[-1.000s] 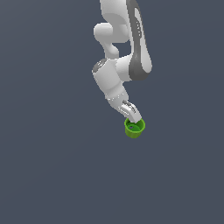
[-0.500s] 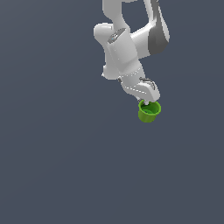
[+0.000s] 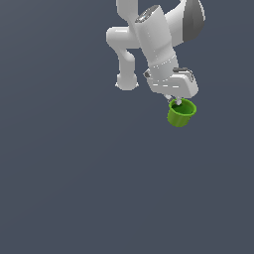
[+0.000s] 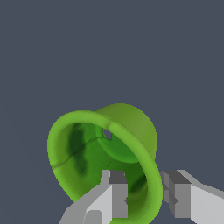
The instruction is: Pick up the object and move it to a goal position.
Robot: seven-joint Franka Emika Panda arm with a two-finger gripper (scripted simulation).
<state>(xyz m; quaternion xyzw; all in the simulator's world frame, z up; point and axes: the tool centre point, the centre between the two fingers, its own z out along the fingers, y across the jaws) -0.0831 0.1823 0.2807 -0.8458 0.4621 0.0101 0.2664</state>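
Observation:
The bright green cup [image 3: 180, 113] hangs below my gripper [image 3: 173, 101] in the exterior view, lifted off the grey surface, right of centre. In the wrist view the cup [image 4: 105, 151] shows its open mouth, tilted. My gripper [image 4: 146, 197] is shut on the cup's thick rim, one finger [image 4: 114, 194] inside the cup and the other finger [image 4: 177, 194] outside the wall.
The white arm [image 3: 156, 44] reaches down from the top of the exterior view. A plain dark grey surface [image 3: 74, 188] fills everything around and below; no other objects show.
The arm has swung toward the exterior view's right and upward, carrying the cup with it. The grip on the rim has stayed the same.

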